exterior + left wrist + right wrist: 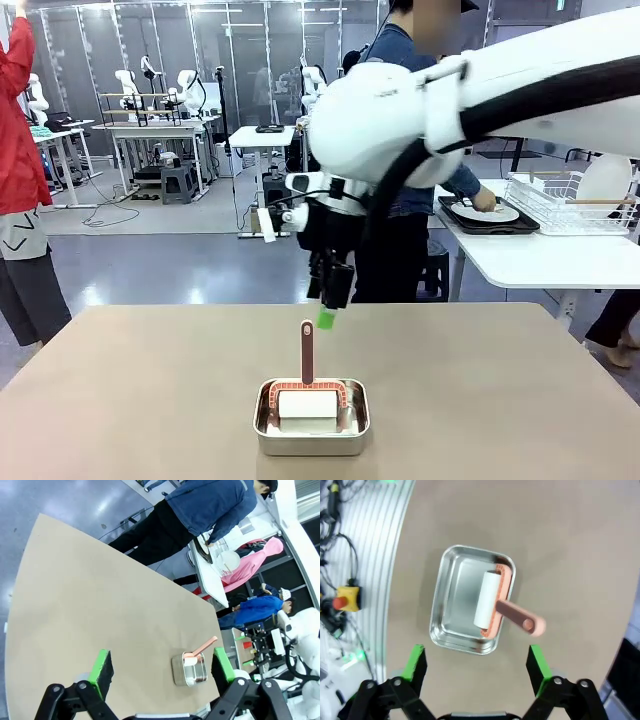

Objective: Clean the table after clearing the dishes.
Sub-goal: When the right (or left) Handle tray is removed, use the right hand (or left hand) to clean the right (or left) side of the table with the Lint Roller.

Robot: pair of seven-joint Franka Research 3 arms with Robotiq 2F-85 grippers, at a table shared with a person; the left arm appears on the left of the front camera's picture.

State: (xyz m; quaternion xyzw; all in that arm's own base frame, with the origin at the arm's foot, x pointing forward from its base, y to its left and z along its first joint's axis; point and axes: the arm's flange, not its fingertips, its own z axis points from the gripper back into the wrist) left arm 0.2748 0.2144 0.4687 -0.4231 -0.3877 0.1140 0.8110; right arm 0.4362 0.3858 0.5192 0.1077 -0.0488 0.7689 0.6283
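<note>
The left hand (162, 666) hangs high over the worktop (90, 605), fingers spread wide with nothing between them, well apart from everything on it. The worktop is flat, matte and stiff. It should take firm pressure without harm, and any dirt on it is too small to tell.

Near the middle, toward the robot's edge, sits a steel pan (312, 437) with a roller (307, 400) in it. The white roll lies in the pan and the handle (307, 350) stands upright out of it.

The right hand (330, 303) hovers just above the top of that handle, fingers apart and empty. In its wrist view the pan lies ahead of the green pads (415, 662).

The roller is probably light, with a stiff plastic handle and a soft or tacky roll. The handle is therefore the place to take hold, around its upper half, squeezed across its flat sides. The thin pan looks light too. It may skid on the smooth top, or lift along if the roll clings to it.

At far right the dishes (500, 214) lie on a white worktop (520, 265) beside a wire rack (550, 205), with a person's hand on them. They are off the main worktop, so clearing looks done and cleaning remains.
</note>
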